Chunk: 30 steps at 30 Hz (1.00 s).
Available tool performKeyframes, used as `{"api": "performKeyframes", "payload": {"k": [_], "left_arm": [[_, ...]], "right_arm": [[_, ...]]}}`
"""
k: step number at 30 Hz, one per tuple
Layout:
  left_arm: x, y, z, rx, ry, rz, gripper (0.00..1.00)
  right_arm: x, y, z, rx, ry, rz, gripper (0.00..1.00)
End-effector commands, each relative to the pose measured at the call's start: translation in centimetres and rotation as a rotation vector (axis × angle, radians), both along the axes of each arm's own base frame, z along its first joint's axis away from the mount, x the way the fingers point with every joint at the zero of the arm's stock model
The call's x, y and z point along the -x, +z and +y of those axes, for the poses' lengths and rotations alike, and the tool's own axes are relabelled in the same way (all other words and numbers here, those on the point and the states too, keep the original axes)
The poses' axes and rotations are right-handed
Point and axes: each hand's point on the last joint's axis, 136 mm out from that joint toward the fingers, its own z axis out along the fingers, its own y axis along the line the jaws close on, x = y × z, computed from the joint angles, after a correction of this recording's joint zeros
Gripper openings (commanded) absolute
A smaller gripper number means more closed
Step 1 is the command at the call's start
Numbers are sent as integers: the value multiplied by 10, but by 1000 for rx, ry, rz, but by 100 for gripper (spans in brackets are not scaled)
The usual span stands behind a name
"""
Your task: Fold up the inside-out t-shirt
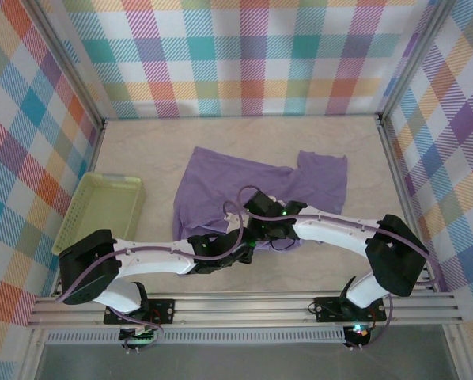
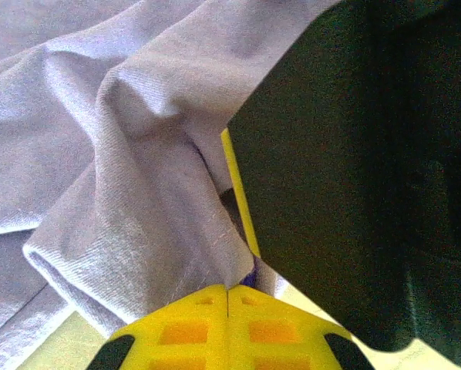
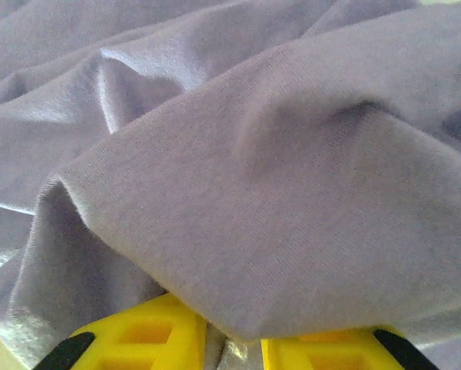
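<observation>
The inside-out t-shirt is lavender-purple and wrinkled, and it lies in the middle of the table with one sleeve out to the right. Both arms reach in to its near edge and meet there. My left gripper has its yellow fingertips pressed together, with a hem corner of the t-shirt pinched between them. Just to its right, my right gripper is still part open at a thick fold of the t-shirt, which drapes over and hides its fingertips. In the left wrist view the right gripper's dark body stands close beside the left gripper.
A pale green basket sits at the table's left side, near the left wall. Checked walls close in the table on three sides. A metal rail runs along the near edge at the arm bases.
</observation>
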Motion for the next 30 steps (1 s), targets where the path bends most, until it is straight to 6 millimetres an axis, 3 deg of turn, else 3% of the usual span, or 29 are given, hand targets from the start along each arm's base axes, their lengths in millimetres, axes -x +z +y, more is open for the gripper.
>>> {"api": "performKeyframes", "payload": {"k": [1,8,12,15,24,30], "left_arm": [[8,3,-5,23,-25,0,0],[8,4,-5,27,-25,-2,0],[7,2,-3,14,-17,-4,0],[5,-2,1,-17,1,-9,0],[-7,-13,6,-77,20,-37,0],[-15,-14,3,-94,18,-50,0]], "right_arm": [[-12,18,12,-43,-3,-46,26],[-15,17,13,-36,-5,-46,24],[-14,16,15,-41,-1,-36,11],[-11,27,12,-54,5,-43,2],[21,83,-29,-109,3,-77,0],[38,97,-60,-169,-36,-56,0]]}}
